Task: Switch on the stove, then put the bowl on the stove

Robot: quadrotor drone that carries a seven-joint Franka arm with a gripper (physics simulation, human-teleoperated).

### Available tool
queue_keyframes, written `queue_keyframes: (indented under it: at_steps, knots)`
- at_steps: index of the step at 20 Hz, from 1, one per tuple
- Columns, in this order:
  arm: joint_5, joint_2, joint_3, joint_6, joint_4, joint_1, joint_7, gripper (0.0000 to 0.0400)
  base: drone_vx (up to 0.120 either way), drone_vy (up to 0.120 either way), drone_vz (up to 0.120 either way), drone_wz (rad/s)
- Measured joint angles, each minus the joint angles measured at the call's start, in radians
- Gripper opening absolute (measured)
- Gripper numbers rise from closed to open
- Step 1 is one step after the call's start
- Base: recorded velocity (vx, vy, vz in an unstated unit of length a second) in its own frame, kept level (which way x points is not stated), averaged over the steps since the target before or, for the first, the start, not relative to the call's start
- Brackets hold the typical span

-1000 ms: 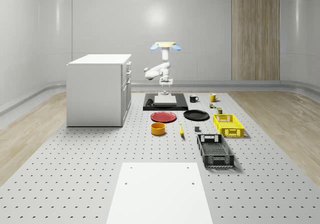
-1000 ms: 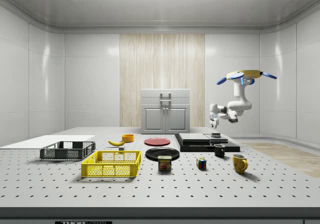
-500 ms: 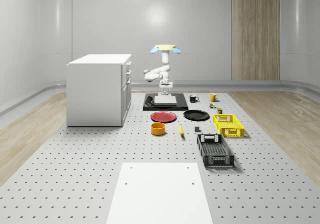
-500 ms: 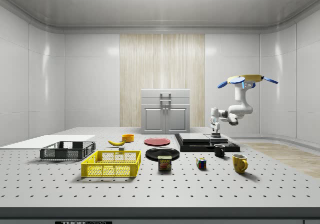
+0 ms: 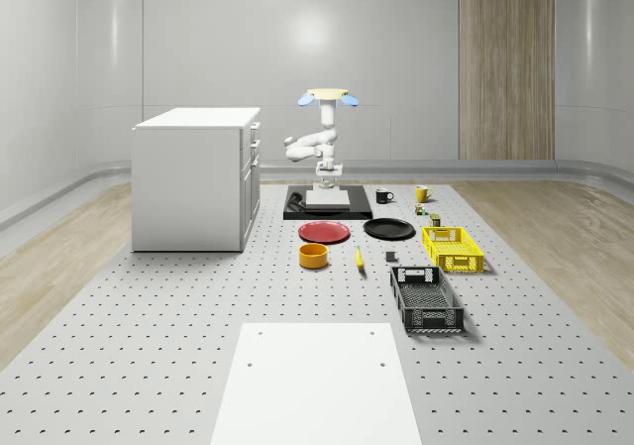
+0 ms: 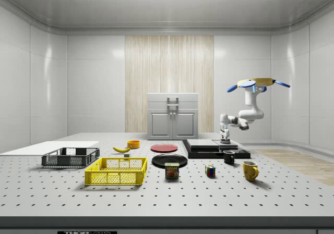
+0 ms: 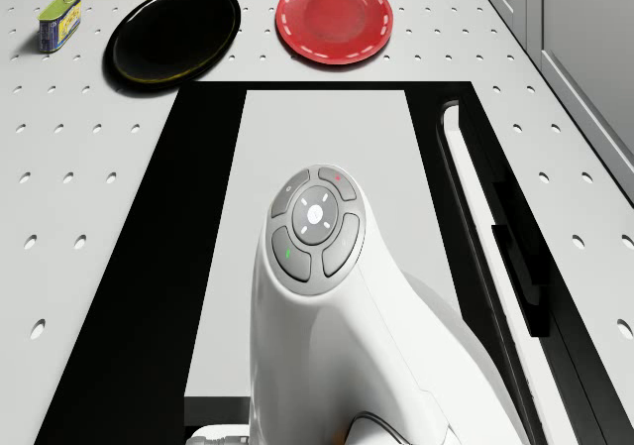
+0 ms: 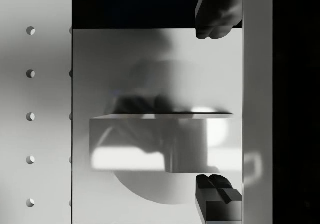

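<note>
Nearest in the whole-scene view, a white board (image 5: 315, 381) is lying flat on the perforated table (image 5: 119, 346). Beyond it a black crate (image 5: 426, 299) is sitting toward the whole-scene view's right, with a yellow crate (image 5: 452, 248) just behind it. The orange bowl (image 5: 314, 256) is resting on the table, well apart from the stove, with a banana (image 5: 359, 259) just beside it on the whole-scene view's right. Farther back a red plate (image 5: 325, 232) and a black plate (image 5: 388, 229) are lying side by side, just in front of the stove (image 5: 292, 207), a black slab with a pale grey top panel. A white cabinet (image 5: 195, 175) is standing to the whole-scene view's left of the stove.

The drone (image 5: 328, 96) is hovering above the stove's far edge, its white arm bending down. The gripper (image 6: 225, 140) is hanging right at the stove's surface, pointing down. In the wrist view its fingers (image 8: 218, 9) are standing spread wide, holding nothing, just above the grey panel, beside the stove's black edge.

In the side view a black mug (image 6: 228, 157), a yellow mug (image 6: 250, 170), a colored cube (image 6: 210, 170) and a food tin (image 6: 171, 170) are sitting on the table near the stove.
</note>
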Motion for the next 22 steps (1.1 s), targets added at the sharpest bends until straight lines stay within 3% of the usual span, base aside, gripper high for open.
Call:
queue_keyframes:
  at_steps: [13,14,15,17,22]
  knots:
    - [-0.02,-0.037,-0.026,0.055,0.032,-0.039,0.013,0.04,0.0,0.0,0.0,0.0]
    - [-0.02,-0.038,-0.026,0.056,0.033,-0.047,0.02,0.04,0.0,0.0,0.0,0.0]
    - [-0.015,-0.042,-0.022,0.051,0.029,-0.072,0.083,0.04,0.0,0.0,0.0,0.0]
    - [-0.064,-0.063,-0.038,0.078,0.03,-0.116,0.121,0.04,0.0,0.0,0.0,0.0]
    - [-0.027,-0.07,-0.025,0.086,0.036,-0.112,0.096,0.04,0.0,0.0,0.0,0.0]
